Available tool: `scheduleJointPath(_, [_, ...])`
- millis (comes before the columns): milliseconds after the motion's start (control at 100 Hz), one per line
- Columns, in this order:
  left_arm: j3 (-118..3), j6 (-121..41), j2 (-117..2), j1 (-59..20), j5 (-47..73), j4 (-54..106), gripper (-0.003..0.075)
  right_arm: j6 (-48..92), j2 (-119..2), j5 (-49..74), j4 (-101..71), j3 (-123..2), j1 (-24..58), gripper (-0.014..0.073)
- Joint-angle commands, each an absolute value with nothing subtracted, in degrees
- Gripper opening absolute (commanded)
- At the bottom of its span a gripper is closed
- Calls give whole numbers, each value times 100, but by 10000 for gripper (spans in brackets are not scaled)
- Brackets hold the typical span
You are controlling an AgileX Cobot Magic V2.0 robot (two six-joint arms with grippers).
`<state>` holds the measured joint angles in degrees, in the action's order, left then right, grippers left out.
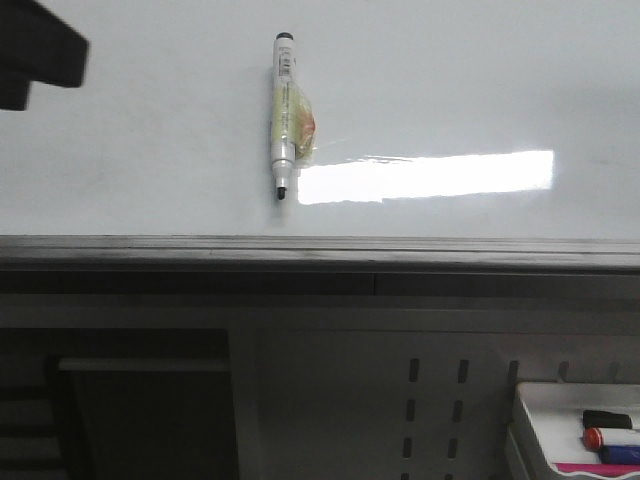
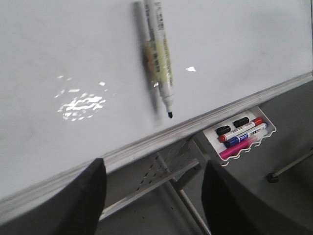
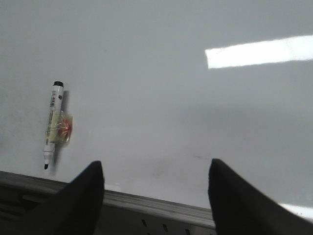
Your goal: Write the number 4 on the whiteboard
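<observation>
The whiteboard (image 1: 450, 90) is glossy white, with a grey edge rail (image 1: 320, 250) and a bright rectangular reflection. No strokes of the number 4 show on it. A white marker pen (image 1: 284, 115) with a black tip lies against the board, tip toward the rail, with a yellowish patch on its barrel. In the left wrist view my left gripper (image 2: 154, 164) is open and empty, over the rail and short of the pen (image 2: 160, 54). In the right wrist view my right gripper (image 3: 155, 164) is open and empty, over the rail and to the side of the pen (image 3: 53, 127).
A small white tray (image 1: 530, 400) below the board at the right holds several markers: black, red, blue and pink. It also shows in the left wrist view (image 2: 213, 147). A dark blocky shape (image 1: 40, 55) sits at the upper left of the front view. A perforated metal frame runs under the rail.
</observation>
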<state>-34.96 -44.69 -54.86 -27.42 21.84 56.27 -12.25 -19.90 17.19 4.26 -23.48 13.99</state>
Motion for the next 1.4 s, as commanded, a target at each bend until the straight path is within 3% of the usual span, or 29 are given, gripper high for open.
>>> scheduleJointPath(0, [-3921,-4506,-5859,-3236,1287,5851,376,-1198,-2073,1416,446,-2543,1418,416])
scheduleJointPath(270, [-4467,-4506,-7254,-4370,-321,6170,376,-1198,-2073,1694,323,-2543,1418,416])
scheduleJointPath(710, [-5034,-4506,-8403,-4393,-797,6288,368,-1198,-2073,1793,312,-2543,1418,416])
scheduleJointPath(830, [-5034,-4506,-8469,-4393,-1059,6309,281,-1198,-2073,1805,312,-2543,1418,416])
scheduleJointPath(1030, [-5034,-4515,-8472,-4393,-1085,6309,-21,-1198,-2073,1815,312,-2543,1418,416])
scheduleJointPath(1260, [-5034,-4562,-8444,-4393,-680,5888,-20,-1198,-2073,1815,319,-2543,1418,416])
scheduleJointPath(1390, [-5034,-4562,-8180,-4404,302,4915,-20,-1097,-2073,2142,309,-2638,1532,415])
